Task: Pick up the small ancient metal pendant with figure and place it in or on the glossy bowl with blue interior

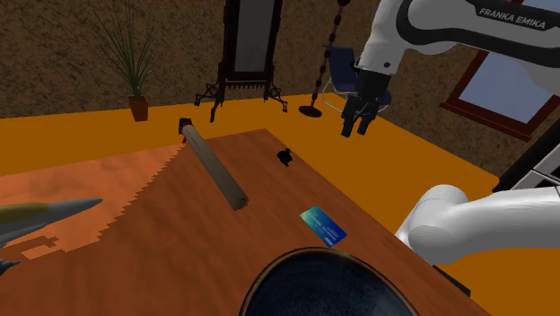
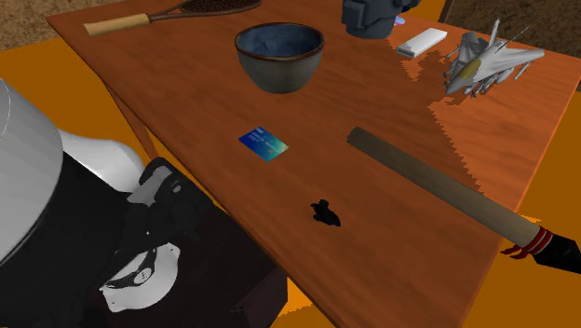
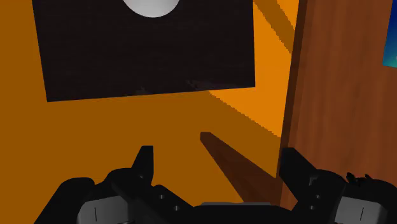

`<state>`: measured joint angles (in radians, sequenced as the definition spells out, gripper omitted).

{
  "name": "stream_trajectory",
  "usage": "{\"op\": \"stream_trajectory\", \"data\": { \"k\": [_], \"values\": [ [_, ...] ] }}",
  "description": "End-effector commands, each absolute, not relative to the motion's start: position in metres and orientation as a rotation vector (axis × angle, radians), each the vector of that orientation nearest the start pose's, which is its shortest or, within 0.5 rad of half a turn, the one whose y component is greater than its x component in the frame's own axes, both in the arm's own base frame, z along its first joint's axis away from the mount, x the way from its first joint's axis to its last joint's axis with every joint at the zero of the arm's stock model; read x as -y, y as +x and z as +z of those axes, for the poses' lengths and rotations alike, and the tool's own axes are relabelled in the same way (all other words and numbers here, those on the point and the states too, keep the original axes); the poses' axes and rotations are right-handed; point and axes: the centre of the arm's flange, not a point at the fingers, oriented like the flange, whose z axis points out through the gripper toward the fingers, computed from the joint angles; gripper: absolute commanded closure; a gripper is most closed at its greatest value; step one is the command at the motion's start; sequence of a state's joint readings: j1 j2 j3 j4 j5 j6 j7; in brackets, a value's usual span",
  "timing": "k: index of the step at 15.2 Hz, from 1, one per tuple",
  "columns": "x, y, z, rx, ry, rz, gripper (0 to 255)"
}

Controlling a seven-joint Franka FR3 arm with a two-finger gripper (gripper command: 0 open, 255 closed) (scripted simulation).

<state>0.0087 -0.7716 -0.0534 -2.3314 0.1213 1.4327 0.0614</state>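
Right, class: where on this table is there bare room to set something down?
Bare wood lies between the bowl, card and stick, and between the racket and card. Around the pendant is free too. The corner by the jet and white box is crowded.

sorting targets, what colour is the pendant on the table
Pendant looks black, best in the second exterior view.

arm [image 1: 467,224] arched high, wrist bent down; gripper [image 1: 355,126] hangs in the air pointing down (tilted a bit), fingers [image 3: 145,167] wide apart
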Motion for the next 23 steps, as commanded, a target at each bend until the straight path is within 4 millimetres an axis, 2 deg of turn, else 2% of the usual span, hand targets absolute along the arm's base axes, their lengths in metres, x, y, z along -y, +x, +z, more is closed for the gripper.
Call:
{"op": "stream_trajectory", "data": {
  "k": [1, 16, 23],
  "values": [
    [0.004, 0.296, 0.587, -0.119, -2.977, 0.194, 0],
    [-0.201, 0.342, 0.570, 0.096, -3.139, -0.100, 0],
    [-0.201, 0.344, 0.533, 0.096, -3.139, -0.100, 0]
  ]
}}
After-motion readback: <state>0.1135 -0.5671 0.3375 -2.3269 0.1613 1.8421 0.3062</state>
